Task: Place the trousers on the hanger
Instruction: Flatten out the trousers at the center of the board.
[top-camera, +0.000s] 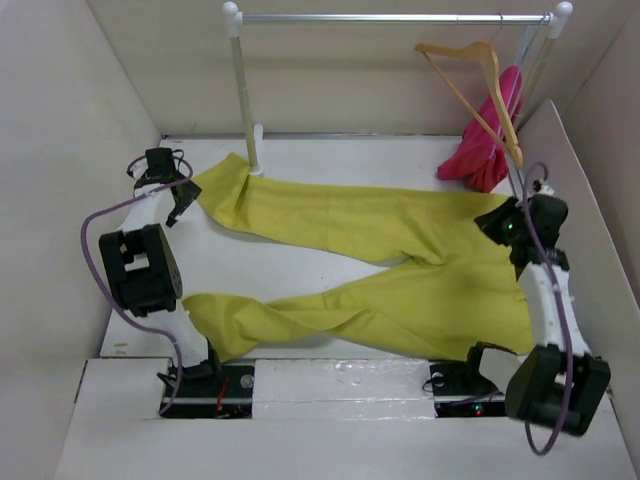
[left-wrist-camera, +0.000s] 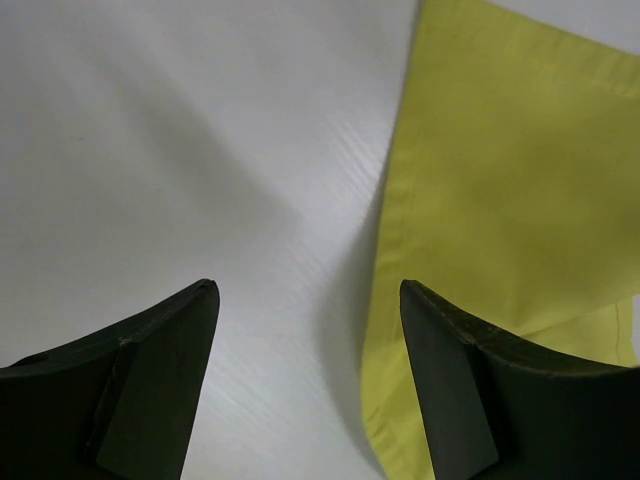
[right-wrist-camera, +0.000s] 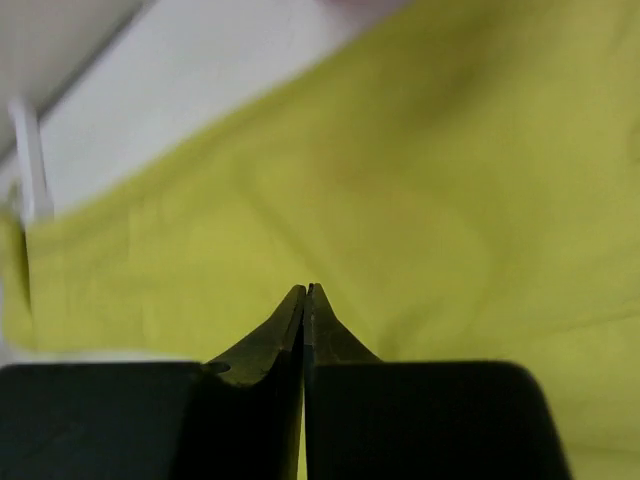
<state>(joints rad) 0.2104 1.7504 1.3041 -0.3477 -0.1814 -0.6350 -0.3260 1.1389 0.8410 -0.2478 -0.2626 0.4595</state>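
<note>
The yellow-green trousers (top-camera: 370, 260) lie spread flat on the white table, legs pointing left and waist at the right. The tan wooden hanger (top-camera: 480, 85) hangs by its hook from the rail at the back right. My left gripper (top-camera: 183, 208) hovers just left of the far leg's cuff. In the left wrist view it (left-wrist-camera: 308, 290) is open over bare table, and the cuff edge (left-wrist-camera: 500, 150) lies under its right finger. My right gripper (top-camera: 503, 226) is over the waist. Seen from the right wrist, it (right-wrist-camera: 308, 290) has its tips together above the cloth (right-wrist-camera: 400, 150), with nothing visibly between them.
A white-and-silver clothes rail (top-camera: 390, 17) spans the back, and its left post (top-camera: 245, 100) stands by the far cuff. A magenta-pink garment (top-camera: 490, 140) hangs beside the hanger. White walls close in the table on the left, the right and the back.
</note>
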